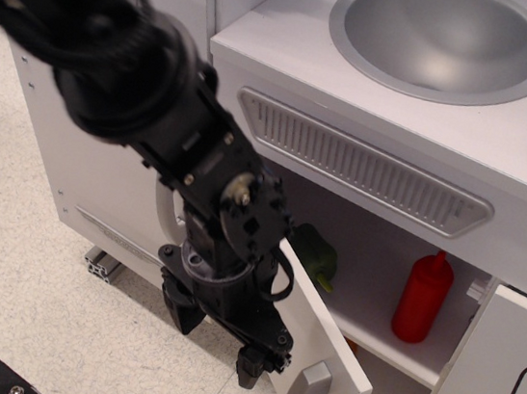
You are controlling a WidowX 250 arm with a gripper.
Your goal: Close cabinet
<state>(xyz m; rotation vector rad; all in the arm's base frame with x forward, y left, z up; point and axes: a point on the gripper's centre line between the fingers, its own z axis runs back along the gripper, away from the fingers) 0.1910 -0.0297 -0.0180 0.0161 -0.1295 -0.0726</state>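
End effector (215, 341) against outer face of half-open cabinet door (317, 345).

We look down from above and in front, at close range, on a single view: the toy kitchen's sink (445, 41) fills the far right, the open cabinet (370, 269) sits below, and the floor (26, 302) spreads near left.
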